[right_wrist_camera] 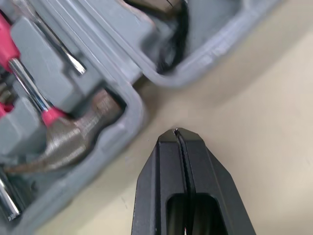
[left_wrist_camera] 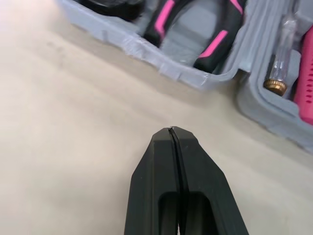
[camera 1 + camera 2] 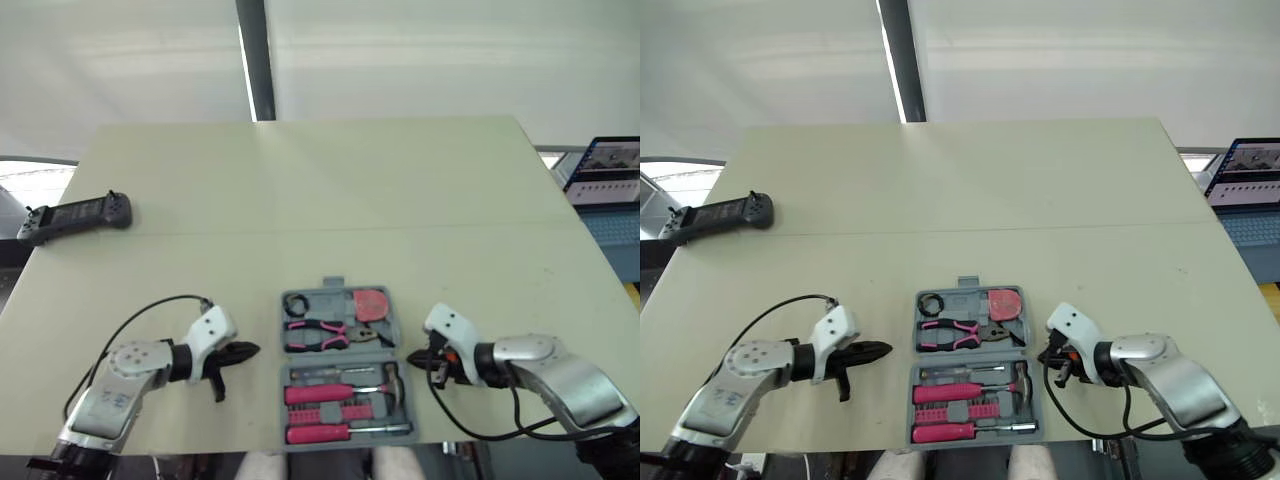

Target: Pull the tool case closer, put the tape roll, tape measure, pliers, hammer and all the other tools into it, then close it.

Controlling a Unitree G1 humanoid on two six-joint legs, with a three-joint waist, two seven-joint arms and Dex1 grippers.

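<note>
The grey tool case (image 3: 333,283) lies open near the table's front edge, between my two arms. Its far half holds a black tape roll (image 3: 296,303), a pink tape measure (image 3: 372,303) and pink-handled pliers (image 3: 318,335). In the near half lie a hammer (image 3: 390,378), a pink-handled driver and a clear-handled screwdriver. My left gripper (image 3: 250,350) is shut and empty, its tip just left of the case, near the pliers (image 2: 215,44). My right gripper (image 3: 412,357) is also shut and empty, close to the case's right wall beside the hammer head (image 1: 73,132).
A black handheld controller (image 3: 75,215) lies at the table's far left edge. A laptop (image 3: 607,172) stands beyond the right edge. A dark post (image 3: 255,60) rises behind the table. Bare tabletop stretches beyond the case.
</note>
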